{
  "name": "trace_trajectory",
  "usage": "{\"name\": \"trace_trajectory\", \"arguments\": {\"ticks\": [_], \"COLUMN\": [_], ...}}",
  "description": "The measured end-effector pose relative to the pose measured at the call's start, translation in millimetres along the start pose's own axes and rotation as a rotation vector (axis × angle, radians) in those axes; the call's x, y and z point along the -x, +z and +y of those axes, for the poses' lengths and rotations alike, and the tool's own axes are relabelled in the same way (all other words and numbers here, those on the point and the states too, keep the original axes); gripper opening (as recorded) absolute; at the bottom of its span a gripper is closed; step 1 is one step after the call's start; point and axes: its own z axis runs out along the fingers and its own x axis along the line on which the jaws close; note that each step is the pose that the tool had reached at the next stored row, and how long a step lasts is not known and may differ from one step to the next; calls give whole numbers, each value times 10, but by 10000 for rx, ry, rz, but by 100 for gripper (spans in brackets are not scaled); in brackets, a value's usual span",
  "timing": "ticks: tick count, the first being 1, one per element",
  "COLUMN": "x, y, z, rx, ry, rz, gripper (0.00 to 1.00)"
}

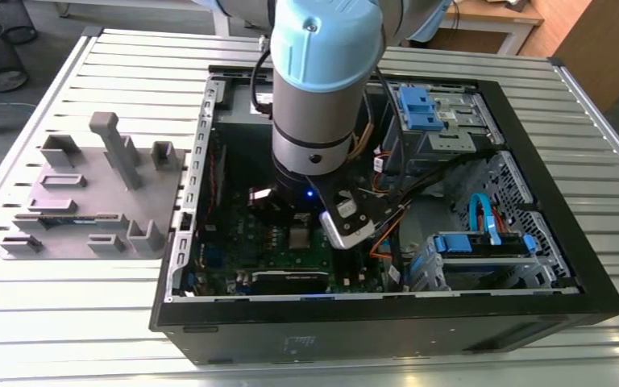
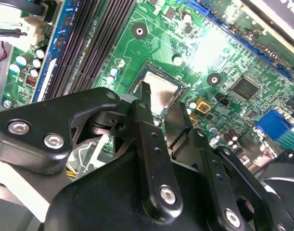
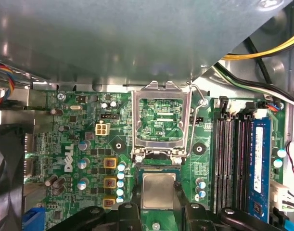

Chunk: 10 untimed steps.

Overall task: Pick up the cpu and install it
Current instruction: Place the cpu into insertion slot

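The cpu (image 3: 159, 191) is a small silvery square lying flat in the socket of the green motherboard (image 3: 84, 144). In the second wrist view the cpu (image 2: 162, 94) shows between two black fingers (image 2: 146, 103). My gripper (image 3: 159, 212) stands just over it, open, with one finger on each side and a narrow gap to the chip's edges. The silver socket frame (image 3: 160, 120) is swung open beyond the cpu. In the exterior view my gripper (image 1: 283, 211) reaches down into the black computer case (image 1: 396, 322).
Black memory slots (image 3: 228, 163) and a blue memory stick (image 3: 260, 163) run beside the socket. Yellow and black cables (image 3: 262, 53) hang near the case wall. Grey drive cages (image 1: 428, 109) with blue latches stand at the case's right side. A grey fixture plate (image 1: 84, 193) lies outside at the exterior view's left.
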Motion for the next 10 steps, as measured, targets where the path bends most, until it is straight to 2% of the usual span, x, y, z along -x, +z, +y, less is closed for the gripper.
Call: {"name": "trace_trajectory", "arguments": {"ticks": [6,8,9,10], "x": [6,7,7,7], "y": [0,0,0,1], "z": [0,0,0,0], "rx": [0,0,0,-1], "ry": [0,0,0,0], "rz": [0,0,0,0], "gripper": [39,40,46,46]}}
